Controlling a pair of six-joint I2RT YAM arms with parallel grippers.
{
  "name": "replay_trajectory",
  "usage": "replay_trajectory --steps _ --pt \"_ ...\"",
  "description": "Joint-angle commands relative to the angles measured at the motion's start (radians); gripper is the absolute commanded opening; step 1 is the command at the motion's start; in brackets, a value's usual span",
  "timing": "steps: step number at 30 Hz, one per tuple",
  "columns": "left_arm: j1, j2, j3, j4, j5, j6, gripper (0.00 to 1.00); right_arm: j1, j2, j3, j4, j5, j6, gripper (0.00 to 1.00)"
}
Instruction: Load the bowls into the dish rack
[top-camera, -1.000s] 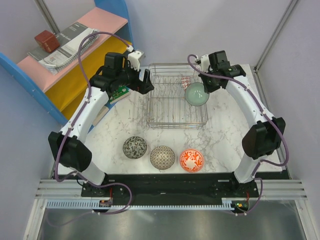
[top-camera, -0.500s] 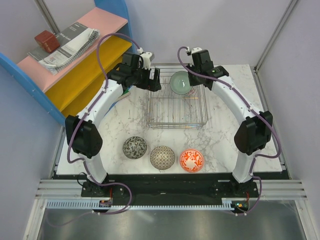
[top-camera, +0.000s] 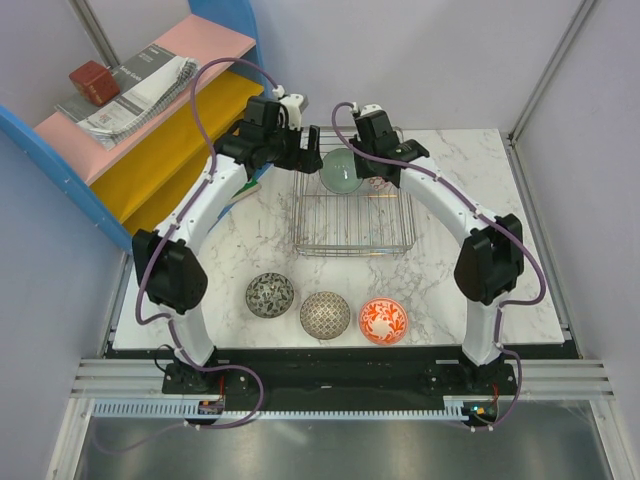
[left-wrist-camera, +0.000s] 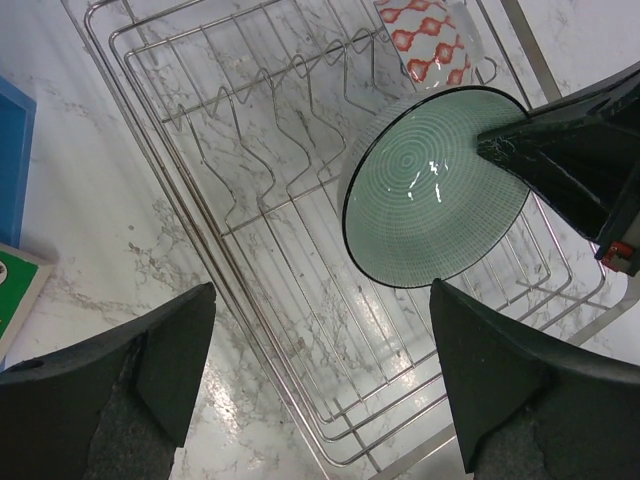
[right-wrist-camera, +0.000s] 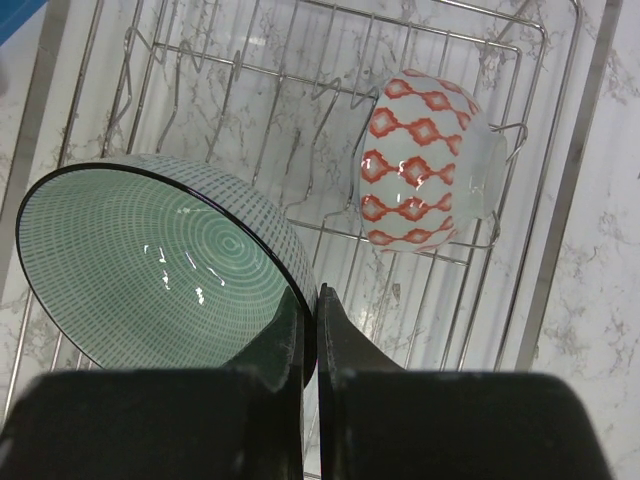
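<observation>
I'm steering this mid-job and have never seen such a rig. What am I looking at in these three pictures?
Two robot arms stand at a marble table. The wide picture looks down from above; the other two come from a camera on each wrist. The right gripper pinches the rim of a green bowl over the wire dish rack, which holds a red-patterned dish. The left gripper hangs open over the rack too, empty. Near the arm bases lie a dark grey bowl, a beige bowl and a red-orange bowl.

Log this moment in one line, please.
right tool: shut on green bowl | green bowl: tilted over dish rack | left tool: open, empty
</observation>
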Motion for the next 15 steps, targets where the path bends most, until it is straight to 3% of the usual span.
replay_trajectory --steps 1,11,14,15 --pt "-0.013 0.037 0.043 0.018 -0.019 -0.032 0.94 0.018 -0.001 0.086 0.084 0.017 0.050 0.00" --pt "-0.014 0.113 0.092 0.023 -0.032 -0.023 0.93 0.046 -0.006 0.094 0.084 0.004 0.071 0.00" --pt "-0.014 0.128 0.105 0.024 -0.030 -0.024 0.87 0.053 -0.001 0.099 0.082 0.008 0.074 0.00" --pt "-0.016 0.133 0.111 0.026 -0.027 -0.026 0.77 0.053 0.001 0.100 0.082 0.009 0.073 0.00"
